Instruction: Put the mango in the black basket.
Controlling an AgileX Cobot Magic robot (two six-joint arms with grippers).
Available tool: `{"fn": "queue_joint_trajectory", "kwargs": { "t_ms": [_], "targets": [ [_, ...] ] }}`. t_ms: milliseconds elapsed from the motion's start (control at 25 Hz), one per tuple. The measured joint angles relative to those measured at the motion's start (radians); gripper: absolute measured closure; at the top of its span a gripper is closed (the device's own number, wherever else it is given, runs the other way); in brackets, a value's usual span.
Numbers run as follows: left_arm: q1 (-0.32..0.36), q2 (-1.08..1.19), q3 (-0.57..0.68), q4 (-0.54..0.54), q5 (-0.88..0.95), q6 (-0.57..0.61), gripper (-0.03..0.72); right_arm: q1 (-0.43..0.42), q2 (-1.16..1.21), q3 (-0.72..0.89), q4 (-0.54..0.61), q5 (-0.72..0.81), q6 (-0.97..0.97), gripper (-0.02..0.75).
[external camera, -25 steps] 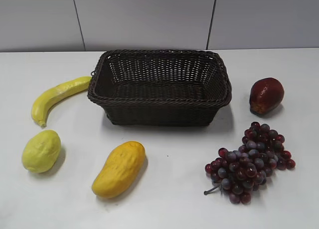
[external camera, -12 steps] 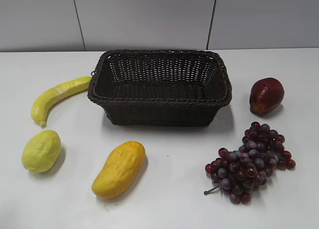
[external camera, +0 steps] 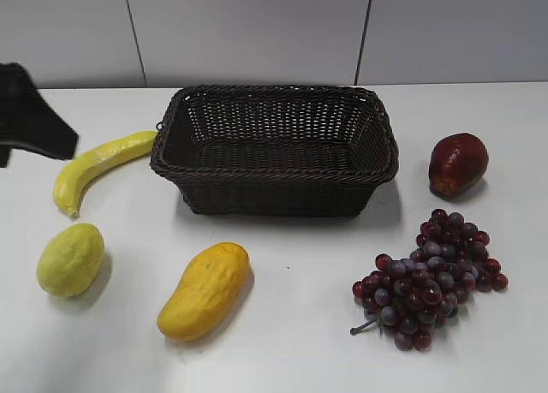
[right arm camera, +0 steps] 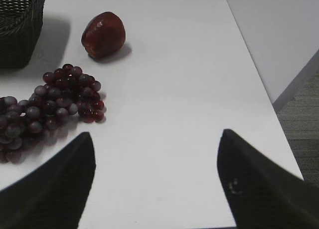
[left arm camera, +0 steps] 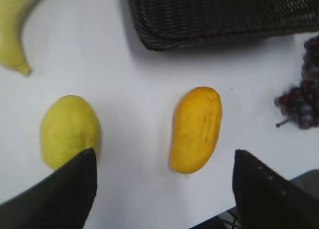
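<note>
On a white table before a grey panelled wall, my left gripper (left arm camera: pixel 162 189) hangs spread wide to the left of the mango (left arm camera: pixel 195 129), lying just before the black basket (left arm camera: pixel 224 14). It looks firm and dimpled; I would clasp its narrow middle.

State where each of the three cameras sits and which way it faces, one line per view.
Exterior: in front of the table, slanting down at the basket and fruit; a dark arm part shows at the left edge.
Left wrist: above the left gripper, looking down at the mango and lemon; open fingers show.
Right wrist: above the right gripper, facing the grapes; open fingers show.
Shared: both wrist views catch basket and grapes.
</note>
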Motion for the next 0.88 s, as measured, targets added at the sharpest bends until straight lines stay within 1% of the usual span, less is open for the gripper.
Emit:
{"fn": "queue_joint_trajectory", "kwargs": {
  "t_ms": [120, 240, 280, 400, 480, 560, 760, 880],
  "targets": [
    [-0.153, 0.102, -0.024, 0.016, -0.036, 0.0, 0.059, 0.0, 0.0, 0.0, 0.0, 0.0, 0.0, 0.151],
    [-0.278, 0.197, -0.041, 0.052, -0.076, -0.016, 0.064, 0.0, 0.0, 0.0, 0.0, 0.0, 0.0, 0.151],
    [-0.315, 0.232, -0.049, 0.075, -0.087, -0.036, 0.064, 0.0, 0.0, 0.0, 0.0, 0.0, 0.0, 0.151],
    [-0.391, 0.331, -0.075, 0.181, -0.099, -0.119, 0.067, 0.0, 0.0, 0.0, 0.0, 0.0, 0.0, 0.151],
    [-0.419, 0.393, -0.095, 0.228, -0.104, -0.149, 0.067, 0.0, 0.0, 0.0, 0.0, 0.0, 0.0, 0.151],
    [-0.433, 0.453, -0.116, 0.249, -0.112, -0.161, 0.067, 0.0, 0.0, 0.0, 0.0, 0.0, 0.0, 0.151],
    [-0.437, 0.568, -0.135, 0.295, -0.137, -0.167, 0.022, 0.0, 0.0, 0.0, 0.0, 0.0, 0.0, 0.151],
    [-0.437, 0.622, -0.136, 0.299, -0.163, -0.167, 0.015, 0.0, 0.0, 0.0, 0.0, 0.0, 0.0, 0.151]
  ]
}}
